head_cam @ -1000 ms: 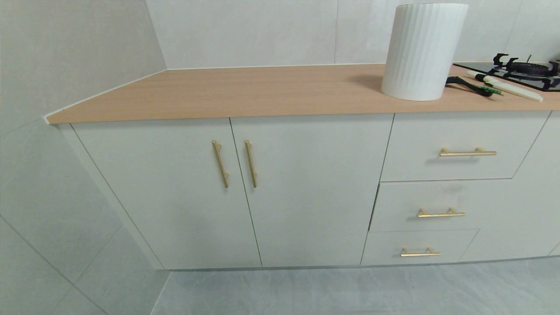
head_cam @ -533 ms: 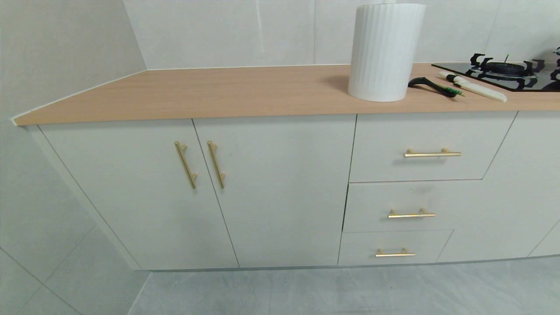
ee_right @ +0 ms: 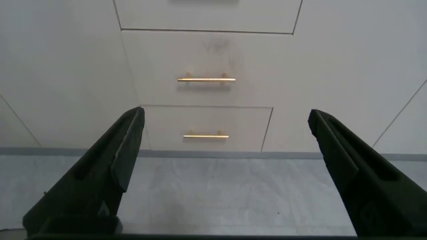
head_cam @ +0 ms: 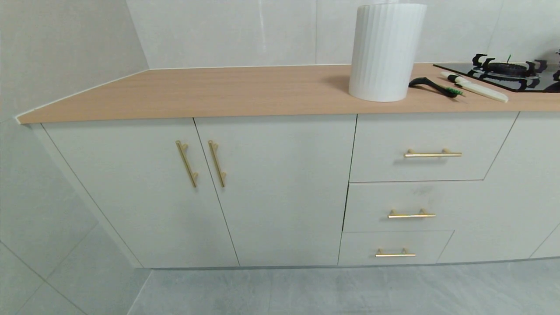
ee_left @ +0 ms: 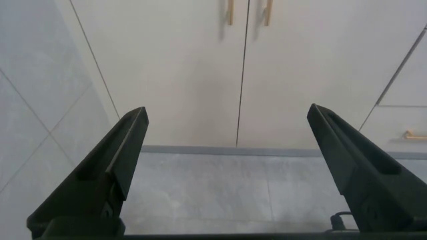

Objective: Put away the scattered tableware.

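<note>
Lying on counter (head_cam: 218, 92): two utensils (head_cam: 433, 85), one canister (head_cam: 385, 52) (left hand (ee_left: 227, 115), right hand (ee_right: 227, 115) spread apart).

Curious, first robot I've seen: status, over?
Left pincer, right pincer open, empty. Black curved utensil, white utensil on wooden counter, beside white ribbed canister. White drawers shut.

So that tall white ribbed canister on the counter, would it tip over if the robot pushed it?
Probably, if pushed near the top: the canister stands taller than it is wide on the smooth wooden counter. A low push would more likely slide it. Its vertical ribs may make it less slippery to hold; its weight can't be judged.
</note>
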Available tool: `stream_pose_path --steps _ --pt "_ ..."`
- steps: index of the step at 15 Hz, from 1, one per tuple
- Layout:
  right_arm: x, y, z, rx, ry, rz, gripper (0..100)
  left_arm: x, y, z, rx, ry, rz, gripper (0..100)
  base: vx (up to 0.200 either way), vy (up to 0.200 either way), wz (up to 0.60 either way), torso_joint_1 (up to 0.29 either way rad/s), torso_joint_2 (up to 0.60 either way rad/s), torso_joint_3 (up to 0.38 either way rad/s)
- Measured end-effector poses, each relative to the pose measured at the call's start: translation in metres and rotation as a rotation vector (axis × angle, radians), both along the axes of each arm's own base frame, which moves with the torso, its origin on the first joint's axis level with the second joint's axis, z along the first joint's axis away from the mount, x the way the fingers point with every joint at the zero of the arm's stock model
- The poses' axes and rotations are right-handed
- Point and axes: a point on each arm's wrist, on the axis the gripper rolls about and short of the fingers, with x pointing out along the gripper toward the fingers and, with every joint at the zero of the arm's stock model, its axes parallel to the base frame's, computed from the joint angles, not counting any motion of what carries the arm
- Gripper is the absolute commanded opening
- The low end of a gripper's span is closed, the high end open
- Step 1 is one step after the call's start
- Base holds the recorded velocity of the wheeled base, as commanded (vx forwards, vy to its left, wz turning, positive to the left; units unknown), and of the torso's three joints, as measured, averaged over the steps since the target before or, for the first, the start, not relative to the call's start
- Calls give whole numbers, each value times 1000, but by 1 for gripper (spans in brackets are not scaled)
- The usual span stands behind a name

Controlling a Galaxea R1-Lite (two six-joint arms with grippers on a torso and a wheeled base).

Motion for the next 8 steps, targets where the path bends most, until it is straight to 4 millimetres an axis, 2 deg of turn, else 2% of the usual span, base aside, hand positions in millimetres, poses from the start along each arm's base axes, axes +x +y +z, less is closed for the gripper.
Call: stream_pose_path --steps 1,4,8 --pt "0 0 0 0 0 1 100 0 0 0 0 0 0 100 0 0 0 0 0 0" --pt "0 0 0 0 0 0 100 0 0 0 0 0 0 100 200 0 0 1 2 2" --pt "0 0 0 0 0 0 100 0 0 0 0 0 0 100 0 0 0 0 0 0"
